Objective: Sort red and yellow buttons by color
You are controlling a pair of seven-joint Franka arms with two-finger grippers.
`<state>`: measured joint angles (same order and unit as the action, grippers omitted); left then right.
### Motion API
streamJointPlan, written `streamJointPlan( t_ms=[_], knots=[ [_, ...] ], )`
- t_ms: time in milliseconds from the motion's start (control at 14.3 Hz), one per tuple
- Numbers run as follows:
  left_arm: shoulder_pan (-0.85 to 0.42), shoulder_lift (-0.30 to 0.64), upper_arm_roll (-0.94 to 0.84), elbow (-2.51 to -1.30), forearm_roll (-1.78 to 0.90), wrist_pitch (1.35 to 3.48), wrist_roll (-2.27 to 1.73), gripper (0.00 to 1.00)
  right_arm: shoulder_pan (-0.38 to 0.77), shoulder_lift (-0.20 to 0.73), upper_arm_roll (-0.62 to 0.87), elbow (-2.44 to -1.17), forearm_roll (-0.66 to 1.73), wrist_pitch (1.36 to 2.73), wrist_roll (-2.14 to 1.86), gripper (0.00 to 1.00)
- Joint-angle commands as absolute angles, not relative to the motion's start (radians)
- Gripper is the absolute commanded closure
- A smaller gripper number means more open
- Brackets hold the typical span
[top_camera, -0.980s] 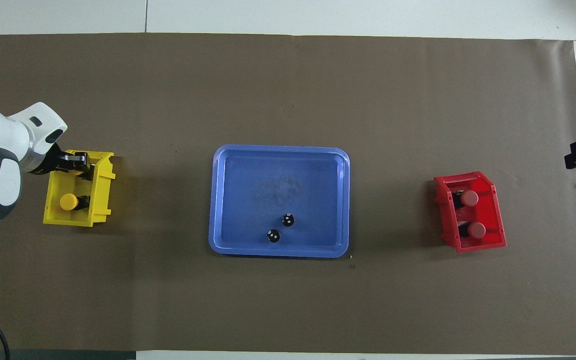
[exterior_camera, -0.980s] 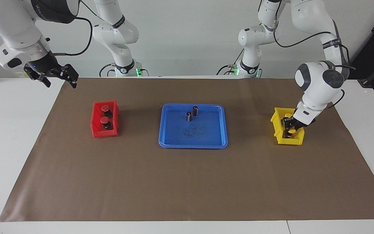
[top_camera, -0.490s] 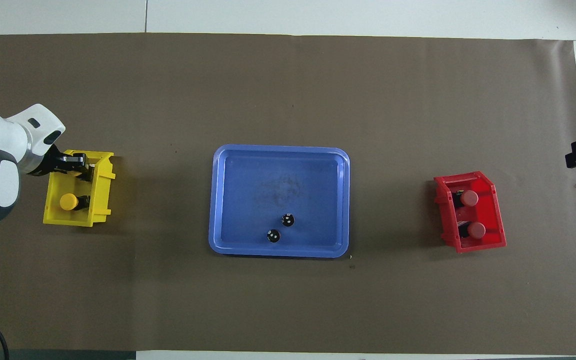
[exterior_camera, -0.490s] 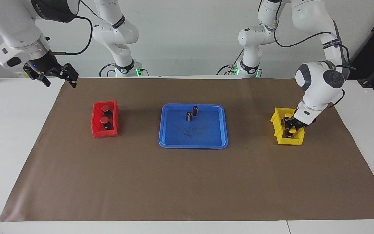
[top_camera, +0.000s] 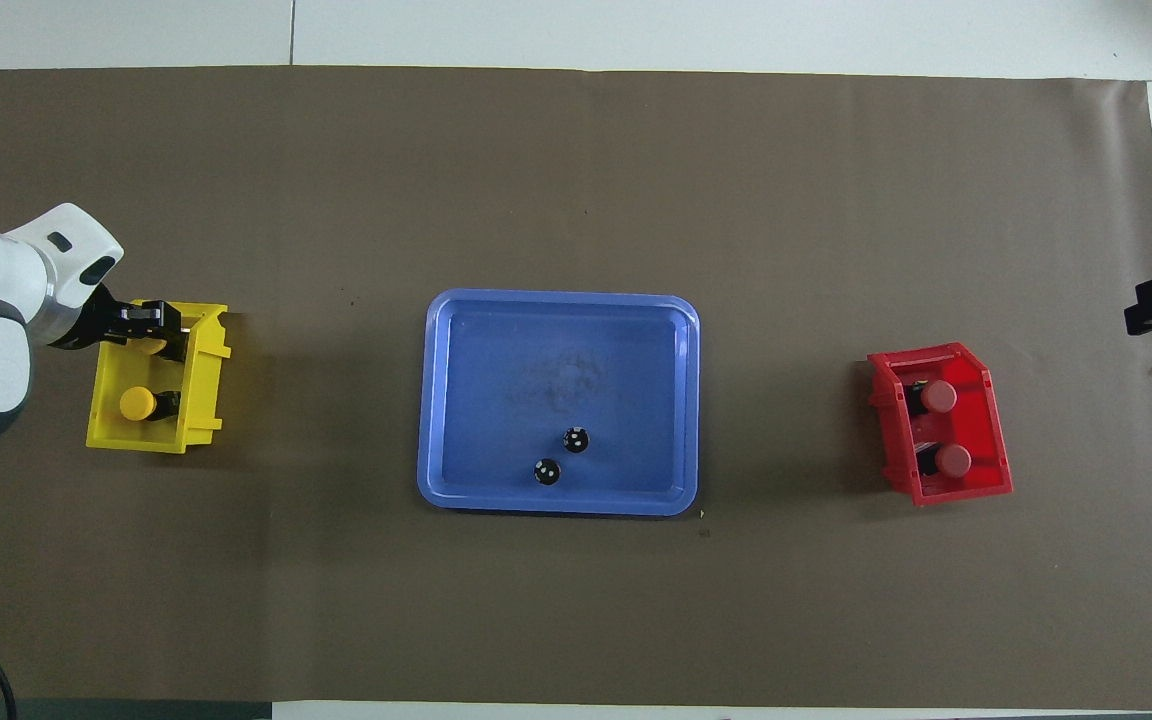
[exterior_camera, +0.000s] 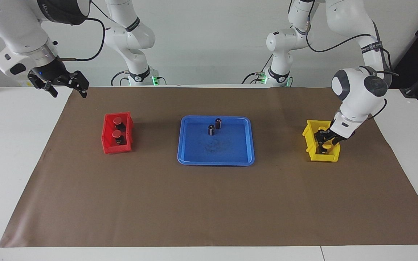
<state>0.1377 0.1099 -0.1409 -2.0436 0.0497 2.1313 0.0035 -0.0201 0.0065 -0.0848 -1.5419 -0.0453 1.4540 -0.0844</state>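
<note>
Two red buttons (exterior_camera: 117, 120) (exterior_camera: 116, 134) sit in the red bin (exterior_camera: 104, 139) toward the right arm's end; they also show in the overhead view (top_camera: 939, 397) (top_camera: 954, 460). The yellow bin (exterior_camera: 307, 139) stands toward the left arm's end. One yellow button (top_camera: 137, 402) lies in it, clear of the gripper. My left gripper (exterior_camera: 325, 140) is low in the bin, open around the second yellow button (exterior_camera: 326, 146). My right gripper (exterior_camera: 69, 92) is open and empty, raised by the mat's edge near the red bin.
A blue tray (exterior_camera: 216, 162) in the middle of the brown mat holds two small dark cylinders with silvery tops (exterior_camera: 218, 123) (exterior_camera: 211, 129), at the side nearer the robots. White table shows around the mat.
My left gripper has opened wider in the yellow bin while the button under it stays put. My right gripper has barely moved. The bins, tray and other buttons have not moved.
</note>
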Motion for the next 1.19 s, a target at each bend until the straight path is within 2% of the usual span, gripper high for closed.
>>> streamJointPlan(
  t_ms=[0, 210, 420, 840, 1120],
  knots=[
    [0.126, 0.095, -0.129, -1.92, 0.021, 1.958, 0.028, 0.29, -0.023, -0.005, -0.081, -1.546, -0.046, 1.451, -0.083, 0.0],
    [0.121, 0.055, -0.127, -1.882, 0.021, 1.904, 0.031, 0.0, -0.023, -0.005, -0.081, -1.546, -0.046, 1.451, -0.083, 0.0],
    [0.115, -0.023, -0.129, -1.868, 0.021, 1.846, 0.031, 0.0, -0.023, -0.005, -0.081, -1.546, -0.046, 1.451, -0.083, 0.0],
    [0.1, -0.049, -0.127, -1.708, 0.021, 1.661, 0.064, 0.0, -0.023, -0.005, -0.081, -1.546, -0.046, 1.451, -0.083, 0.0],
    [-0.035, -0.035, -0.042, -1.608, 0.032, 1.591, 0.063, 0.0, -0.023, -0.005, -0.081, -1.546, -0.046, 1.451, -0.083, 0.0]
  ],
)
